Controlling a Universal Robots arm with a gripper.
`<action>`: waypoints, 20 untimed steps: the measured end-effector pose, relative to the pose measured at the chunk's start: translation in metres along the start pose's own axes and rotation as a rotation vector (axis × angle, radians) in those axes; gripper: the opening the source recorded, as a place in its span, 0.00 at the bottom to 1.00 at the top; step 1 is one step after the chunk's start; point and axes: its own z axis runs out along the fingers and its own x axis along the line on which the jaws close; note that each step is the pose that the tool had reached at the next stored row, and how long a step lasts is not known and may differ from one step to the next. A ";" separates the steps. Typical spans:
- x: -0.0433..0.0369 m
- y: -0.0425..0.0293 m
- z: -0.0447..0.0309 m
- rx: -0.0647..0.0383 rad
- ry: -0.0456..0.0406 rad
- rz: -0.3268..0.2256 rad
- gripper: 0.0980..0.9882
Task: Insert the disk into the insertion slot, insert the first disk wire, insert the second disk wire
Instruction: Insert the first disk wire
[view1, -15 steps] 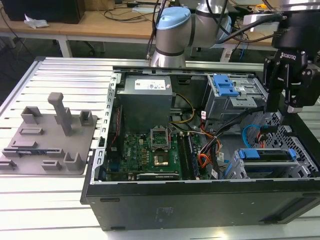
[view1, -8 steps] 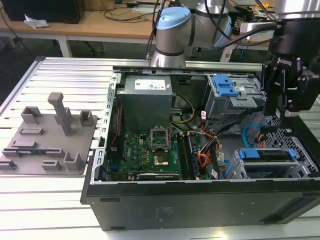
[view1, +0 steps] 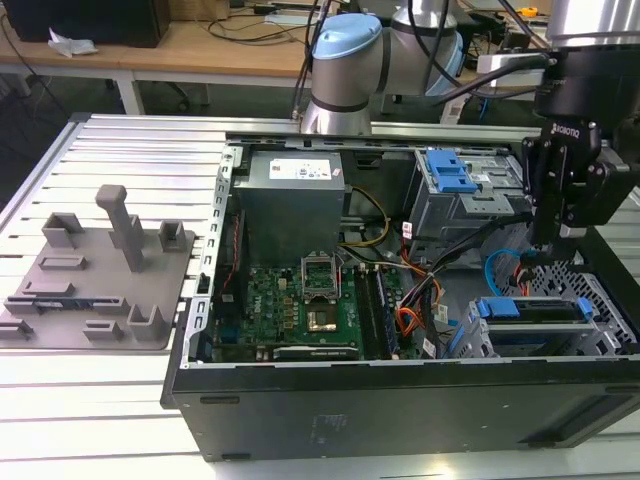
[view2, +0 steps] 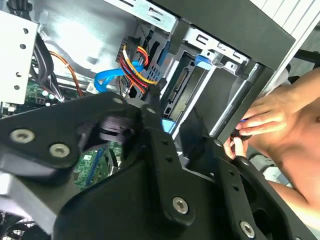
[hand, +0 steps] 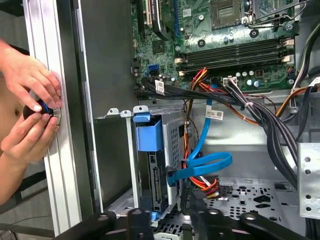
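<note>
- On the ribbed metal desk (view1: 120, 150), in the exterior view, an open computer case (view1: 400, 400) lies on its side. A grey fixture plate (view1: 90, 290) sits just beside it on the exterior view's left.
- The arm (view1: 345, 60) reaches over the case from the far side. The hand (view1: 545, 250) hangs low inside the case on the exterior view's right, just above the insertion slot (view1: 605, 300).
- The disk (view1: 535, 310) stands on edge in that slot, with its blue caddy edge facing the motherboard (view1: 300, 305). The second disk wire (view1: 497, 268) curves between the hand and the disk.
- A taller grey bay with a blue latch (view1: 452, 172) stands behind the slot.
- In the second wrist view, the hand (view2: 154, 97) points at the first disk wire (view2: 135, 65), close to where the bundle ends. The light-blue loop (view2: 112, 77) is just beside it. The hand is partly open, but I cannot tell whether it is closing.
- A person's hands (view2: 267, 117) rest outside the case wall.
- In the first wrist view, the disk (hand: 156, 177) stands seated in the perforated cage (hand: 175, 142), with its blue tab (hand: 149, 132) at the mouth.
- The light-blue cable (hand: 205, 165) loops beside the disk's connector end. The red and orange bundle (hand: 205, 186) lies next to the hand (hand: 186, 200).
- The person's hands (hand: 30, 100) press on a small dark round object at the desk's rail, well apart from the disk.
</note>
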 end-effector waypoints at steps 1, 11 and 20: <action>-0.0011 -0.0001 0.0001 0.000 0.0008 0.000 0.35; -0.0106 -0.0009 0.0052 -0.008 0.0119 0.021 0.35; -0.0211 -0.0028 0.0095 -0.002 0.0290 0.022 0.35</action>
